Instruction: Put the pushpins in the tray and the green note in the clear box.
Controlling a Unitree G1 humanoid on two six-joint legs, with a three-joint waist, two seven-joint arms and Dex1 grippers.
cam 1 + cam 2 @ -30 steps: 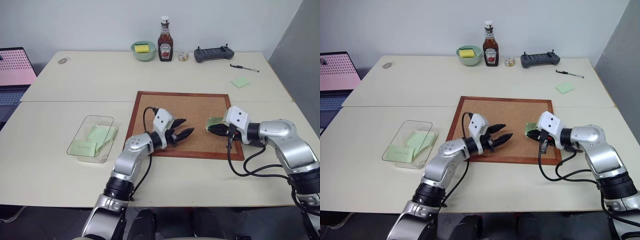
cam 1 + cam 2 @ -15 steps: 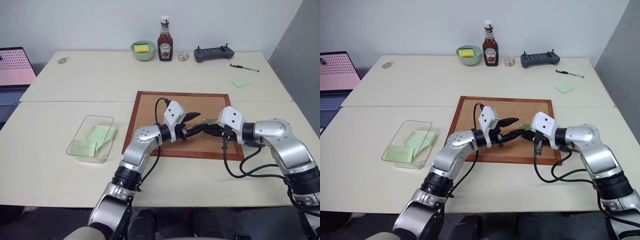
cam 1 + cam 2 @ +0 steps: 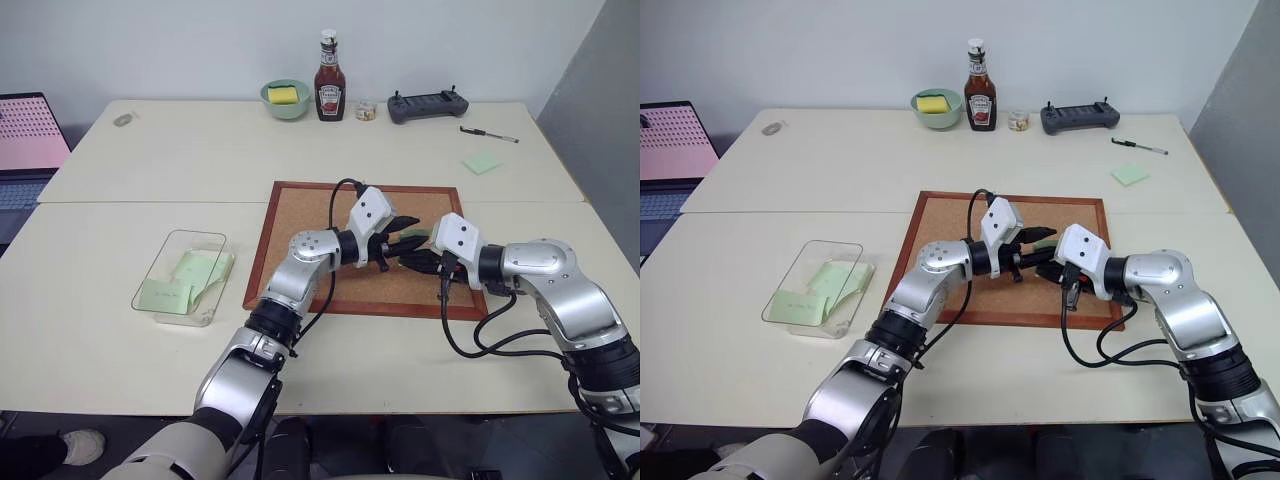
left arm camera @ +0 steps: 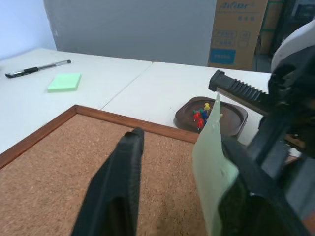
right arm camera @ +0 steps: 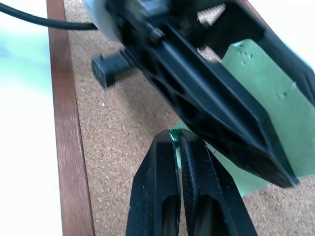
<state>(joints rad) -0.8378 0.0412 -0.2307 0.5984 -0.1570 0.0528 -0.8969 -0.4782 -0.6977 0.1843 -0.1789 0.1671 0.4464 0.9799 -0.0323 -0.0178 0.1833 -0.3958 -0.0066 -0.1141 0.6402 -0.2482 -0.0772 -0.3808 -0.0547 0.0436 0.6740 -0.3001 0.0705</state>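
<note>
Over the cork board (image 3: 330, 225), the right claw (image 5: 178, 142) is pinched closed on the green note (image 5: 266, 98); the left claw (image 4: 187, 147) straddles it, part open, hiding much; contact unclear. The tray (image 4: 231, 110) holds pushpins (image 4: 201, 114)

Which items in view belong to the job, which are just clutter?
Job:
- pale green paper note, pinched in the right end effector
- coloured pushpins in the dark red-brown tray
- clear plastic box

Clutter:
- ketchup bottle
- green bowl
- black controller
- pen
- green sticky pad
</note>
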